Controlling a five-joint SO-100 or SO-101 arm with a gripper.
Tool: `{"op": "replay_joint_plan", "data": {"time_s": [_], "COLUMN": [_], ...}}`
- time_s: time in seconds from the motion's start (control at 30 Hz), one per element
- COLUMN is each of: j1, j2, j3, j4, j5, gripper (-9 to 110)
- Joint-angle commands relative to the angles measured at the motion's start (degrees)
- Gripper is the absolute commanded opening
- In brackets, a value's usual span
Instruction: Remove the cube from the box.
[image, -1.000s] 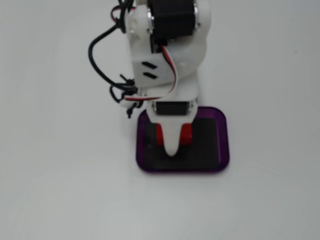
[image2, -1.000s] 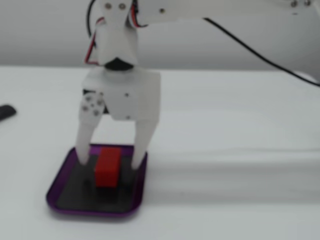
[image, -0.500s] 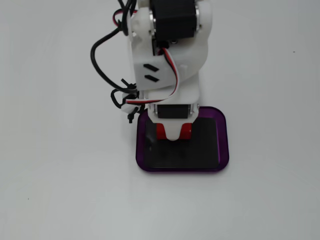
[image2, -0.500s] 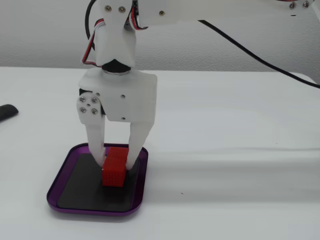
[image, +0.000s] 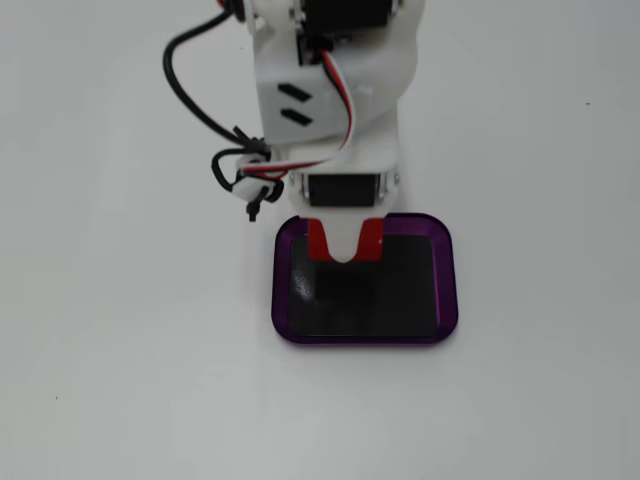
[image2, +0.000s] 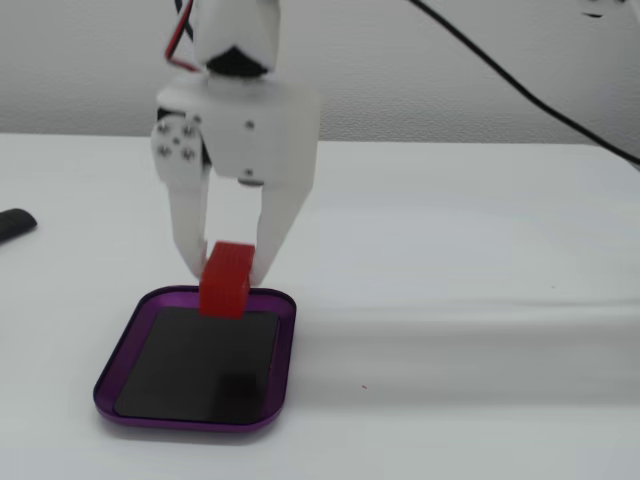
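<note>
The red cube (image2: 226, 279) is held between the fingers of my white gripper (image2: 224, 268), lifted a little above the box. In a fixed view from above, only parts of the cube (image: 317, 238) show on either side of a white fingertip. The box (image: 445, 275) is a shallow tray with a purple rim and a glossy black bottom; it lies on the white table under the gripper. In a fixed view from the front, the box (image2: 125, 355) lies below the cube, its black floor bare. The gripper hangs over the box's far edge.
The white arm body (image: 330, 90) with black and red cables (image: 190, 95) rises behind the box. A dark object (image2: 15, 223) lies at the far left of the table. A black cable (image2: 520, 85) runs across the back wall.
</note>
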Motion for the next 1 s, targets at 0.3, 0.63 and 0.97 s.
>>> {"op": "replay_joint_plan", "data": {"time_s": [0.3,0.63,0.97], "j1": [0.44,0.18,-0.26], "j2": [30.67,55.99,69.26], "j3": [13.62,55.72,90.09], "j4": [4.22,-9.14,-27.16], "j5": [-0.62,-0.79,-2.72], "gripper": [0,0,0]}}
